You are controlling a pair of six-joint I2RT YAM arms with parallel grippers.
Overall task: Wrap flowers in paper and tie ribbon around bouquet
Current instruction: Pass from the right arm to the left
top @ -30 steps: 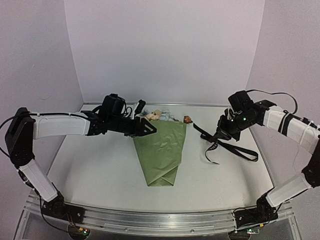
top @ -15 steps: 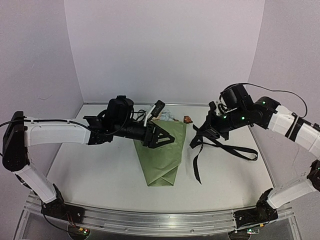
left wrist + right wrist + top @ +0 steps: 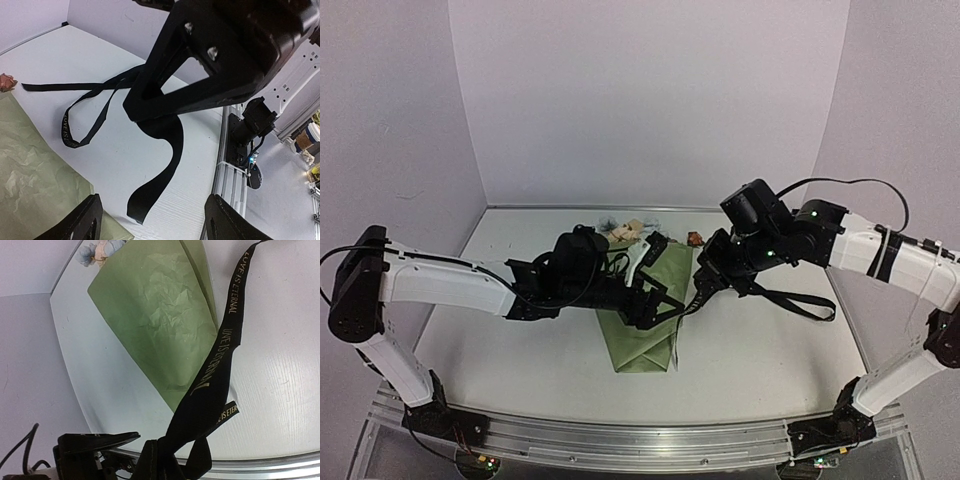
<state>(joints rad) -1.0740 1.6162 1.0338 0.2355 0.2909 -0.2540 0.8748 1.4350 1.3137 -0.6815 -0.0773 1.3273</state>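
The white table [image 3: 520,340] carried everything. The left arm [image 3: 450,285] reached in from 9 o'clock and the right arm [image 3: 860,245] from 3 o'clock, their ends close together over the middle. The bouquet [image 3: 638,350] lay flat at the table's centre, its olive-green paper [image 3: 165,315] cone with the tip toward 6 o'clock and the wide mouth toward 12. The left gripper [image 3: 660,300] hung over the cone's 3 o'clock edge, jaws spread wide and gripping nothing. The right gripper [image 3: 705,288], just beside it at 3 o'clock, was clamped on the ribbon [image 3: 790,298], with black folds bunched in its closed fingers. One tail hung down in front of the left fingers [image 3: 82,225]; the rest lay in loops toward 3 o'clock. Its pale lettering read "LOVE IS ETERNAL". The flowers [image 3: 625,231] poked from the cone's mouth at 12 o'clock. One brownish-orange head [image 3: 695,238] lay at 1 o'clock, beside the paper's corner.
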